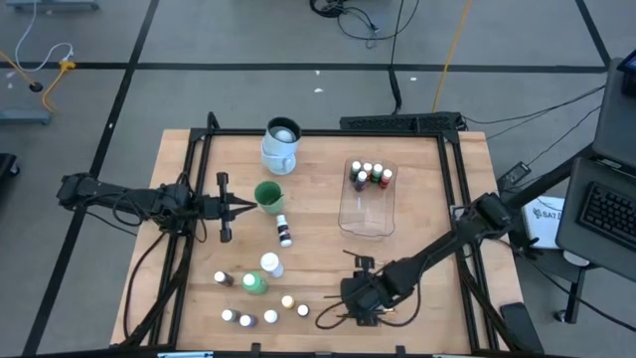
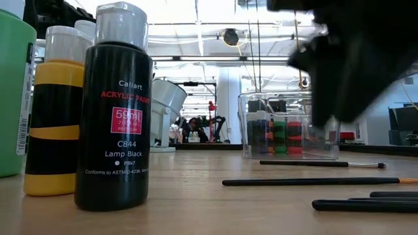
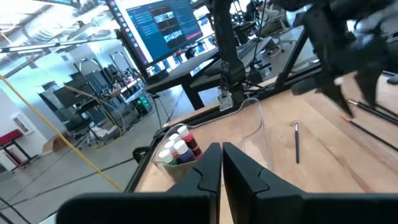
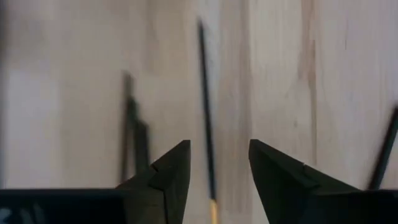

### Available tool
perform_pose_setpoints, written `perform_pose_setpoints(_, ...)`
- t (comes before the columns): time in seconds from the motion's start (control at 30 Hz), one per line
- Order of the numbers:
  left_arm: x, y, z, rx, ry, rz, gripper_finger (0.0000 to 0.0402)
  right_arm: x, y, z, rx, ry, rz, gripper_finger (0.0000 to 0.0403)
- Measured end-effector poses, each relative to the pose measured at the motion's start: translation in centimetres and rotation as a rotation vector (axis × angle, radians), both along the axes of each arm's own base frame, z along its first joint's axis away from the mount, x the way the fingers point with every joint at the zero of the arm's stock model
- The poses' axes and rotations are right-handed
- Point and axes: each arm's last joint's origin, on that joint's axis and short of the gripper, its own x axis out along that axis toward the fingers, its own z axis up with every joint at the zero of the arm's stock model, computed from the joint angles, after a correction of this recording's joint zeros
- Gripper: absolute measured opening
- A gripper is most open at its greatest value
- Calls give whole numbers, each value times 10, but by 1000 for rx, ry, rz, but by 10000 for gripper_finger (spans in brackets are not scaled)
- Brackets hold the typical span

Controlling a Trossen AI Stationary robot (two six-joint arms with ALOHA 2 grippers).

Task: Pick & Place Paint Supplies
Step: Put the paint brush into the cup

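step: brush pickup. our right gripper [image 4: 219, 163], fingers apart, straddles a brush [image 4: 206, 106] at lower centre; next we close. left gripper [image 3: 221, 163] fingers together.

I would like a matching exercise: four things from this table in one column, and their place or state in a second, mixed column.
Things:
1. left gripper
2. right gripper
3. clear tub
4. mug

Place or state:
A. holds several small bottles
B. open, above a thin brush
C. shut, holds nothing
D. stands near the table's far edge

Pairs: 1-C, 2-B, 3-A, 4-D
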Motion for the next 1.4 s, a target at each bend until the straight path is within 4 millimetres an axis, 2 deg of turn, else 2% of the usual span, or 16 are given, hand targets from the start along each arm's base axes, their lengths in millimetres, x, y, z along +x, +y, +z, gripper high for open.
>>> perform_pose_setpoints(0.23, 0, 0, 0, 0, 1, 0, 21, -11, 3, -15, -36, 129, -21, 158)
perform_pose_setpoints(0.5, 0, 0, 0, -5, 1, 0, 21, -25, 17, -18, -66, 122, -44, 157)
perform_pose_setpoints(0.8, 0, 0, 0, -4, 5, 0, 21, -37, 1, -47, -59, 147, -119, 152)
perform_pose_setpoints(1.07, 0, 0, 0, -3, 5, -1, 21, -43, -12, -64, -63, 171, -179, 100)
perform_pose_setpoints(1.3, 0, 0, 0, -7, 4, -1, 21, -45, -18, -75, -22, 152, -179, 18)
perform_pose_setpoints(1.4, 0, 0, 0, -7, 4, -1, 21, -47, -20, -77, -29, 163, -179, 8)
